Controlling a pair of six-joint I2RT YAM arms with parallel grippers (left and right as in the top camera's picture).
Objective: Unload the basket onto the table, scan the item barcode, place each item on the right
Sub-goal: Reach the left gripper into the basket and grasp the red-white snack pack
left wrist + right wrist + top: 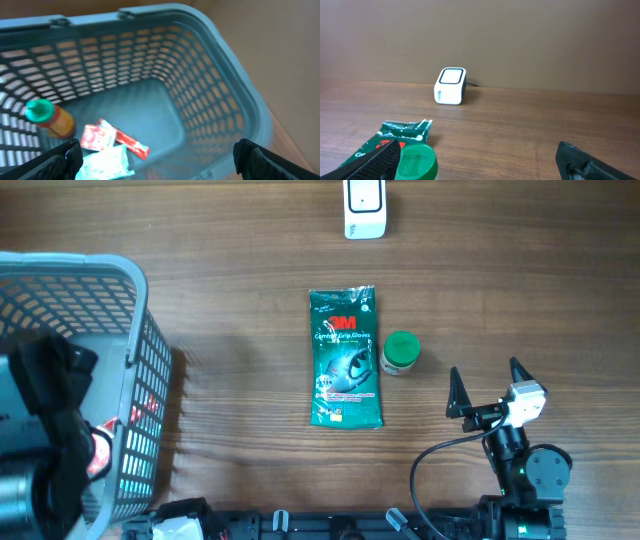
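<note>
Both the left pincer and the right pincer are gaping empty. Ahead-left of the right one, the glove packet is lying flat, a green-lidded jar sitting between. Probably light, floppy and slick, it is asking for a pinch on its nearer long edge.

**Item 1:** flat dark-green plastic glove packet. Red brand mark "3M" near its top edge. Beneath it is a pale line that appears to read "Comfort Grip Gloves". The finer print lower down and the small white patch at the bottom are too small to read.

**Item 2:** small jar with round green plastic lid. The lid carries lettering, illegible in the right wrist view.

**Item 3:** red-and-white foil sachet inside the grey-blue plastic mesh basket. Its print is blurred and unreadable.
</note>
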